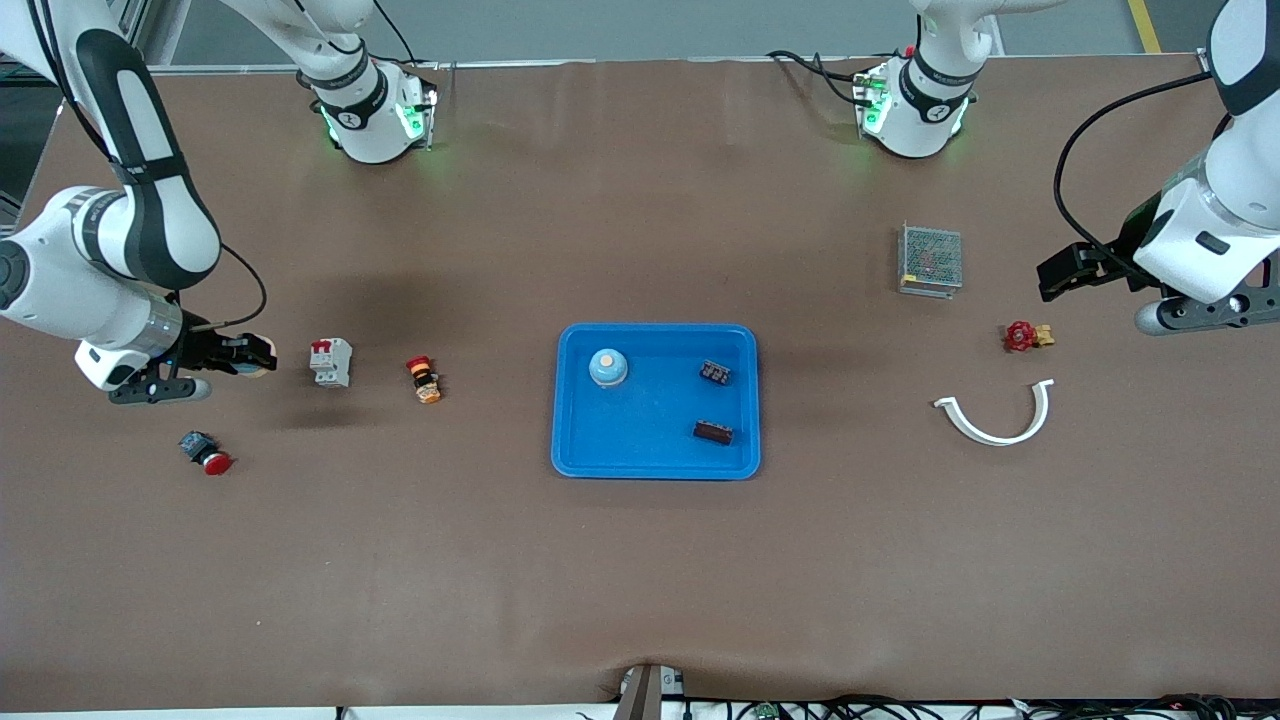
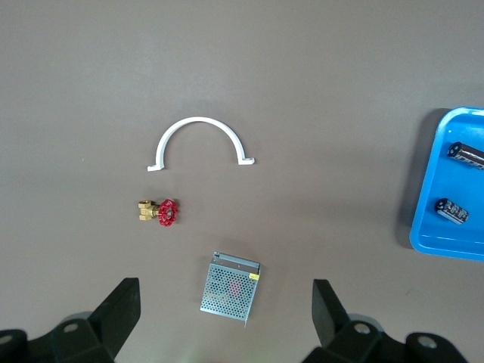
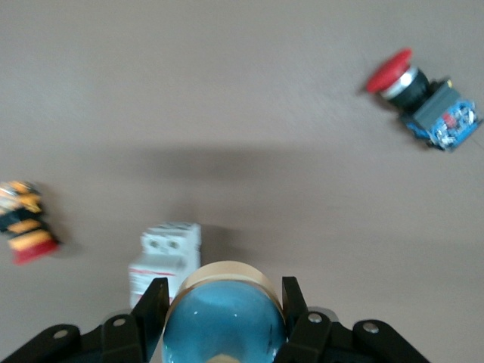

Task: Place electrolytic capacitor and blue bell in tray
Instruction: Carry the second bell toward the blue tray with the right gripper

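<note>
The right gripper [image 3: 223,302] was clamped on a blue bell [image 3: 224,318], held in the air just beside a white circuit breaker [image 1: 331,361] at the right arm's end of the table [image 1: 640,560]. No writing on the breaker could be read. A red emergency-stop button [image 1: 206,453] lay nearer the front camera than the breaker, and an orange-and-black pushbutton [image 1: 424,379] lay between the breaker and the tray [image 1: 655,466].

Inside the bright-blue tray sat a second blue bell [image 1: 608,367] and two dark electrolytic capacitors [image 1: 714,372] [image 1: 713,432].

The left gripper [image 2: 227,310] hung with its jaws spread wide and nothing between them, over the left arm's end of the table. Below it lay a perforated metal power supply [image 2: 231,289], its label unreadable, a red-handled brass valve [image 2: 159,211] and a white curved clip [image 2: 200,140].
</note>
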Motion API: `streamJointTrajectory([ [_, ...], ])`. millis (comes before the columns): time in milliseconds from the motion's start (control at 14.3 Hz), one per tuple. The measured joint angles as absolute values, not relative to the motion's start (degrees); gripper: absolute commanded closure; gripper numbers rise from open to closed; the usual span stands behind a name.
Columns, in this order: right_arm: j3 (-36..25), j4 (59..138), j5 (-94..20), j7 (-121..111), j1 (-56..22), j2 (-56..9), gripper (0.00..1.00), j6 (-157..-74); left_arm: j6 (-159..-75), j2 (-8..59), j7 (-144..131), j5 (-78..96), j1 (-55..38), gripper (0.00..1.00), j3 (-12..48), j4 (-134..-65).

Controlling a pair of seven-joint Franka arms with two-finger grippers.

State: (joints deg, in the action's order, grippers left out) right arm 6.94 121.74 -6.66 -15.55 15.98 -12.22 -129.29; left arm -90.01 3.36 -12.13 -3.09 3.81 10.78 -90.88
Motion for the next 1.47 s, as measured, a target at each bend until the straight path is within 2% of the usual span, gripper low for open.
streamJointTrajectory([
  [420,7.12,115.19,-6.78,5.73,4.58,-12.01,1.0,-122.89,-90.05,3.35,-12.13,-3.09,4.4,0.0,10.75,-90.95],
  [909,7.21,109.7,-6.77,37.57,-12.5,-12.42,1.0,-122.64,-90.25,3.36,-12.13,-3.09,4.51,0.0,10.74,-91.5],
  [1119,7.14,105.95,-5.5,50.04,-18.57,-15.99,1.0,-122.67,-90.63,3.4,-12.13,-3.09,4.52,0.0,10.74,-91.76],
  [1469,6.98,95.4,-3.16,64.07,-24.8,-26.17,1.0,-122.81,-91.06,3.53,-12.13,-3.09,4.52,0.0,10.73,-92.05],
])
